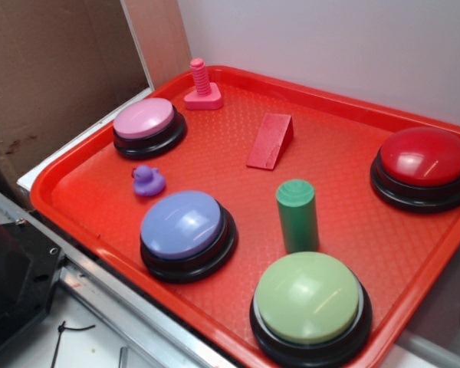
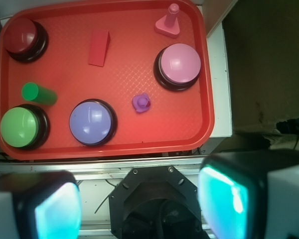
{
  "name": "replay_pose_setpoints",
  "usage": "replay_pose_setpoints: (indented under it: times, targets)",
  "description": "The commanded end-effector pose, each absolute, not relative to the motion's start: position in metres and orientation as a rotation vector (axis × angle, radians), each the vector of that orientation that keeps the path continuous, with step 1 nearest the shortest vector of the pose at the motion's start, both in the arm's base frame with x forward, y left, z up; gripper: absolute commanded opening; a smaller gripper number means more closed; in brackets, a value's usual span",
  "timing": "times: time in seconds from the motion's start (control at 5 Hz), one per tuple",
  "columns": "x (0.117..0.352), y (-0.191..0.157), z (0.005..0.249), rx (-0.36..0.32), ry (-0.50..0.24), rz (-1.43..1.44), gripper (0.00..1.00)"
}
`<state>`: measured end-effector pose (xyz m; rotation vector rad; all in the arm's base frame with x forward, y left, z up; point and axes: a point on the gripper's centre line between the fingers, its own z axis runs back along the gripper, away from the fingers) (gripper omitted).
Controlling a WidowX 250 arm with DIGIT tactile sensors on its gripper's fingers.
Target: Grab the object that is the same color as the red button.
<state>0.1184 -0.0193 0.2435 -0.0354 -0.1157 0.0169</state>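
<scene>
The small matte red wedge (image 1: pixel 270 141) lies on the red tray (image 1: pixel 215 307) between the pink bolt and the red button; the wrist view shows the wedge (image 2: pixel 99 47) near the tray's far side. The glossy dark-red dome button (image 1: pixel 423 162) on its black base sits at the tray's right edge, and in the wrist view the red button (image 2: pixel 22 36) is at the top left. My gripper (image 2: pixel 139 201) hangs high above the robot base, off the tray, open, with nothing between its teal pads (image 2: pixel 222 196). It is not seen in the exterior view.
On the tray stand a pink button (image 1: pixel 146 123), purple button (image 1: pixel 185 230), green button (image 1: pixel 308 303), green cylinder (image 1: pixel 297 215), pink bolt piece (image 1: pixel 202 86) and small purple duck (image 1: pixel 147 181). A cardboard panel (image 1: pixel 54 69) stands at the left. The black robot base (image 2: pixel 159 204) lies below the gripper.
</scene>
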Motion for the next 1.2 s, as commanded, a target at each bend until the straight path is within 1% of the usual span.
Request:
replay_pose_setpoints:
  times: [0.0, 0.2, 0.4, 0.6, 0.8, 1.0]
  targets:
    - [0.118, -0.019, 0.243, -0.035, -0.116, 0.017, 1.00]
    - [0.168, -0.011, 0.266, -0.073, -0.195, 0.084, 1.00]
    - [0.218, 0.004, 0.273, -0.061, -0.191, 0.135, 1.00]
    - [0.266, 0.038, 0.259, -0.009, -0.133, 0.304, 1.00]
    - [0.306, 0.000, 0.224, 0.035, -0.028, 0.196, 1.00]
    - [0.285, -0.043, 0.222, 0.040, -0.027, 0.057, 1.00]
